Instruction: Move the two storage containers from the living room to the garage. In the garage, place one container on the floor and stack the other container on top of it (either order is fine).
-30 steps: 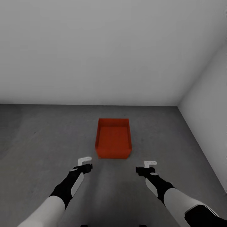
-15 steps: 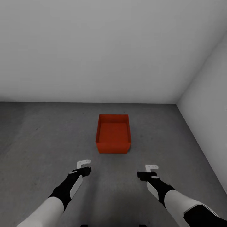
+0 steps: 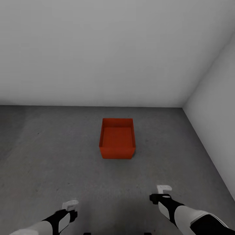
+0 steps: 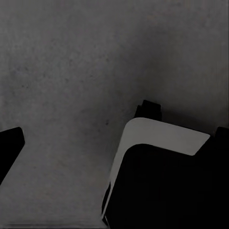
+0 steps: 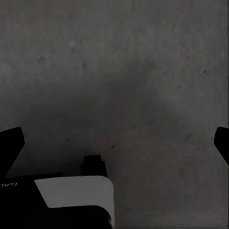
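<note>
Now both arms sit lower and nearer the robot than half a second ago: the left gripper (image 3: 70, 205) has dropped furthest, from beside the container's near corner down toward the bottom edge of the head view, and the right gripper (image 3: 164, 188) has pulled back a little less. The container (image 3: 117, 138) and the walls have not shifted in that time, so the camera has held still; a second ago the container looked closer and larger, which fits the whole view having backed away.

The red-orange storage container stands upright and open-topped on the dark grey floor (image 3: 49, 153), well ahead of both sets of fingers and roughly midway between them, untouched. Nothing can be seen inside it. A plain grey-white back wall (image 3: 98, 52) rises beyond it, and a side wall (image 3: 218, 130) meets it in a corner out past the right gripper.

The head view shows each gripper only as a small white piece on a black wrist, too small to judge the gap. The wrist views settle it. In the left wrist view a dark fingertip (image 4: 9, 148) shows at one edge, and bare mottled concrete lies beyond it. In the right wrist view two fingertips (image 5: 10, 143) stand at opposite edges with only floor between them. So both pairs are spread wide and hold nothing.
</note>
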